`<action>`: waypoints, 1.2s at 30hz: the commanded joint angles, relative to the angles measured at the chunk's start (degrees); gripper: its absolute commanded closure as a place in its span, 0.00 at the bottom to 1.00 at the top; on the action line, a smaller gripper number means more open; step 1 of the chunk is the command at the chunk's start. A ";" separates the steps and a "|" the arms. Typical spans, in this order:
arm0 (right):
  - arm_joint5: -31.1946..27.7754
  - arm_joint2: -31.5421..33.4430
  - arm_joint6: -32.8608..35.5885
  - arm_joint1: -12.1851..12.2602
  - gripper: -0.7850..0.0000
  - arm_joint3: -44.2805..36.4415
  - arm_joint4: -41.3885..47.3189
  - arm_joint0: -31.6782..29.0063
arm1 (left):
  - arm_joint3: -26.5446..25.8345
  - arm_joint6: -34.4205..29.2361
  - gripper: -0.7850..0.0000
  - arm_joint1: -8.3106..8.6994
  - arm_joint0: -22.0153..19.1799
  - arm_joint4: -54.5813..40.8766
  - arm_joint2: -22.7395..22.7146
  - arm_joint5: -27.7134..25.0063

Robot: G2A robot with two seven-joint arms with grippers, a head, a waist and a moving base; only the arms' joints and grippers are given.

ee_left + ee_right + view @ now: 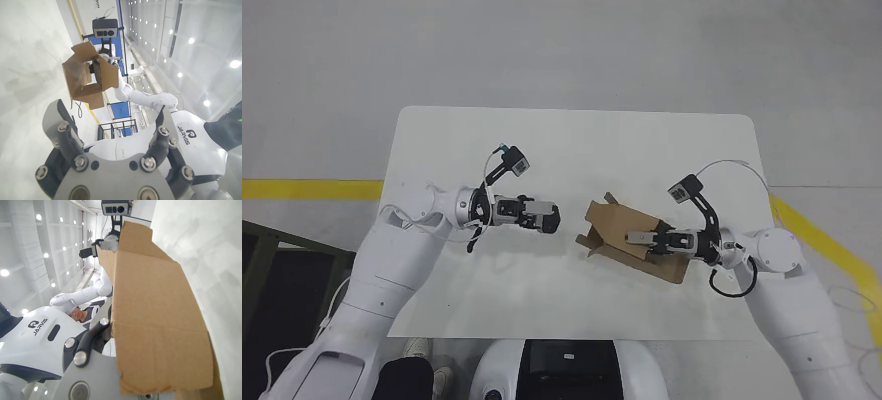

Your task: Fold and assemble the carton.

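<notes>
fingers (pixel 65 121) of the left gripper (pixel 111 105) stand wide apart and empty, just left of the carton (pixel 612 222), which the right gripper (pixel 642 237) clamps by one wall over the table's (pixel 642 140) right half; body opened, flaps loose, so assembly judged barely begun.

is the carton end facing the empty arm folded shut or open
Open. The carton is a hollow tube at that end; its flaps splay outward and the inside shows.

White rounded table (pixel 572 140), brown carton (pixel 617 225) over it
</notes>
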 commanded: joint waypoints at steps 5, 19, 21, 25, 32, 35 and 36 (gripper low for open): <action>-1.07 -0.90 0.63 -0.21 1.00 1.85 0.43 2.60 | 0.06 -1.28 0.00 0.12 0.40 -2.21 -0.52 0.76; -1.07 -0.90 0.63 -0.21 1.00 1.85 0.43 2.60 | -1.12 3.87 0.00 0.15 1.37 -0.86 -1.69 -3.93; -1.07 -0.90 0.63 -0.21 1.00 1.85 0.43 2.60 | 0.78 4.83 0.00 0.00 1.33 -0.77 -1.89 -8.23; -1.07 -0.90 0.63 -0.21 1.00 1.85 0.43 2.60 | 4.52 5.75 0.00 -0.47 0.41 0.62 -0.57 -16.42; -1.07 -0.90 0.63 -0.21 1.00 1.85 0.43 2.60 | 1.03 15.33 0.00 0.76 0.39 9.59 1.82 -26.00; -1.07 -0.90 0.63 -0.21 1.00 1.85 0.43 2.60 | -0.68 20.10 0.00 2.07 0.80 13.25 3.26 -30.78; -1.07 -0.90 0.63 -0.21 1.00 1.85 0.43 2.60 | -1.59 21.57 0.00 2.56 0.83 14.67 4.29 -32.26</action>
